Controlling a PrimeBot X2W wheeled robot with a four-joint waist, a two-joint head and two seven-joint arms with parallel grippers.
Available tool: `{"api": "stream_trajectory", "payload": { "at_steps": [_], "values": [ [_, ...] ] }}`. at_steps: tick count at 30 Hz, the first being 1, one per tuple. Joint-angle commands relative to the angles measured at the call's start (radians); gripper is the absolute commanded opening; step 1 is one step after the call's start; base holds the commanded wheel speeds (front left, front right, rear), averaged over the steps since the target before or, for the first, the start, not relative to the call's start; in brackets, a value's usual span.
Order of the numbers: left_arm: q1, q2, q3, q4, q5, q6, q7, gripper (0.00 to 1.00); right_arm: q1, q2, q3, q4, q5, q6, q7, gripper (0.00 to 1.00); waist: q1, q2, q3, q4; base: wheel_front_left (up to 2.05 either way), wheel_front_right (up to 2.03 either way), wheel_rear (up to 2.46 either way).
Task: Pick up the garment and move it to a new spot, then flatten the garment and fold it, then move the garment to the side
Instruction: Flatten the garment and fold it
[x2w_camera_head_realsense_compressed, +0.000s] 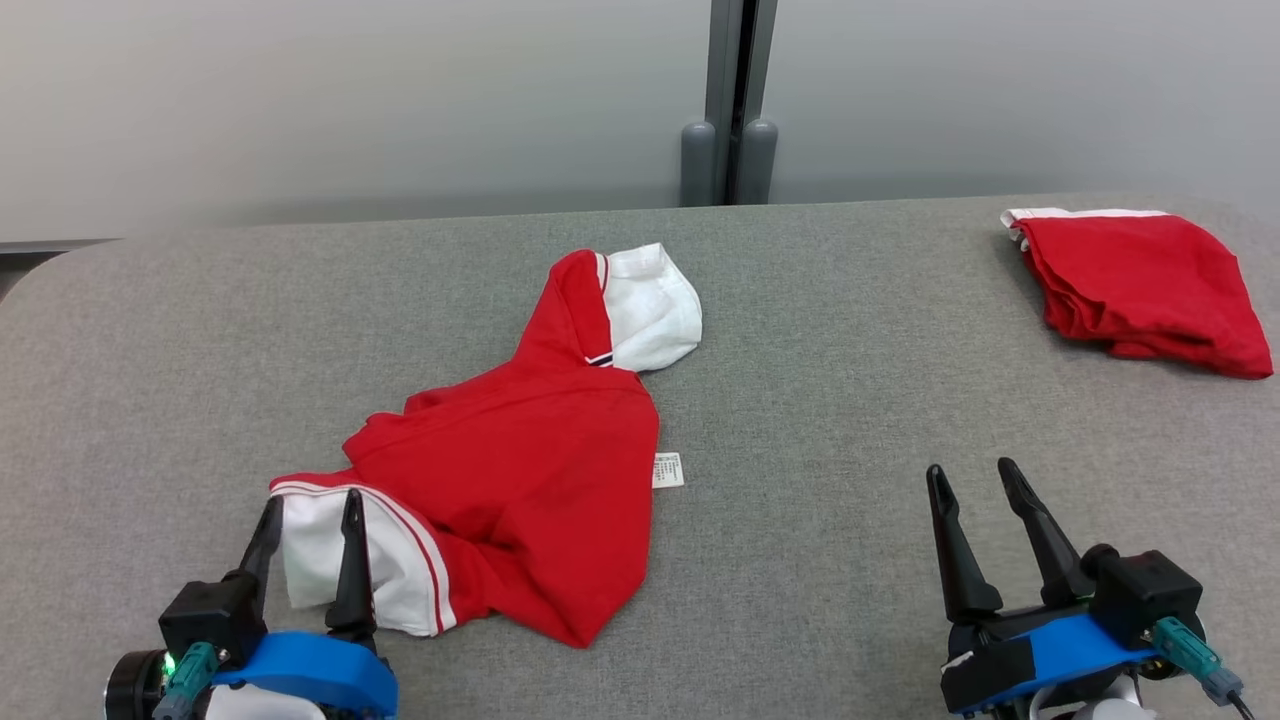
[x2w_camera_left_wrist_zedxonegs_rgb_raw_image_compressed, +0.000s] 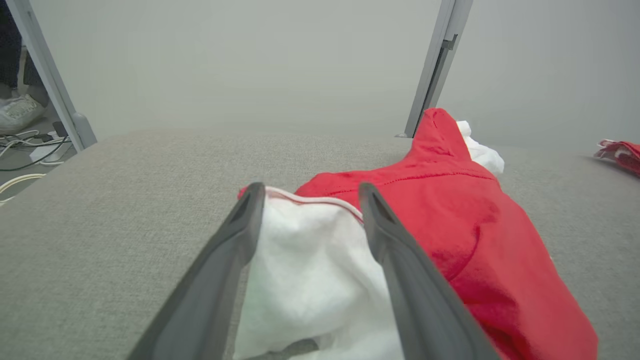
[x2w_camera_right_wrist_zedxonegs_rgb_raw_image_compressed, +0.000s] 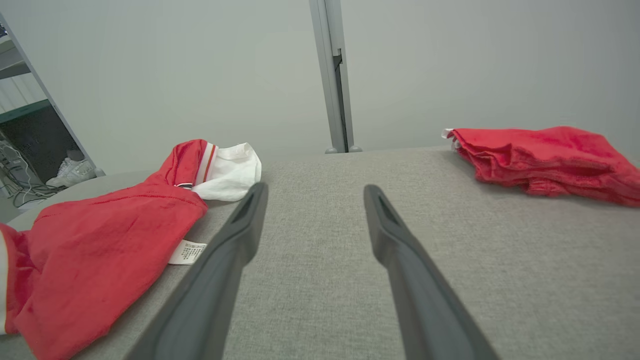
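The garment (x2w_camera_head_realsense_compressed: 540, 460) lies slanting from near left to far middle, its white near end between the left gripper's (x2w_camera_head_realsense_compressed: 312, 497) parted fingers, the parted right gripper (x2w_camera_head_realsense_compressed: 970, 467) well apart

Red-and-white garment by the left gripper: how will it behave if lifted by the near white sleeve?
Likely floppy: the garment lies crumpled in soft folds, so it should drape from one pinch. Probably light, since the cloth looks thin. The far white sleeve would likely trail and drag across the grey table.
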Motion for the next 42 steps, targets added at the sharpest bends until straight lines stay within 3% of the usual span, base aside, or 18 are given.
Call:
{"api": "stream_trajectory", "payload": {
  "at_steps": [1,5,12,24,34,42],
  "values": [
    [-0.004,-0.003,0.009,-0.009,0.010,0.009,-0.006,1.00,0.008,0.000,-0.002,0.000,-0.008,0.001,-0.005,1.00,0.0001,0.0000,-0.004,-0.004,0.00,0.00,0.00],
    [0.010,-0.026,0.064,-0.097,0.079,0.011,-0.007,1.00,0.016,0.000,-0.007,-0.005,-0.009,0.001,-0.005,1.00,0.0001,0.0000,-0.018,-0.011,0.00,0.00,0.00],
    [0.085,-0.100,0.179,-0.197,0.209,-0.032,-0.008,1.00,0.037,0.000,-0.017,-0.007,-0.007,0.001,-0.005,1.00,0.0001,0.0000,-0.056,-0.019,0.00,0.00,0.00],
    [0.157,-0.174,0.257,-0.187,0.323,-0.077,-0.007,1.00,0.071,0.000,-0.022,-0.008,0.003,0.001,-0.005,1.00,0.0001,0.0000,-0.085,-0.017,0.00,0.00,0.00],
    [0.130,-0.199,0.312,-0.168,0.359,-0.122,-0.007,1.00,0.064,0.000,-0.027,0.003,-0.002,0.001,-0.005,1.00,0.0001,0.0000,-0.079,-0.004,0.00,0.00,0.00],
    [0.118,-0.223,0.314,-0.180,0.384,-0.136,-0.007,1.00,-0.044,0.000,0.002,0.033,-0.026,0.001,0.017,1.00,0.0001,0.0000,-0.062,0.037,0.00,0.00,0.00]
  ]
}}
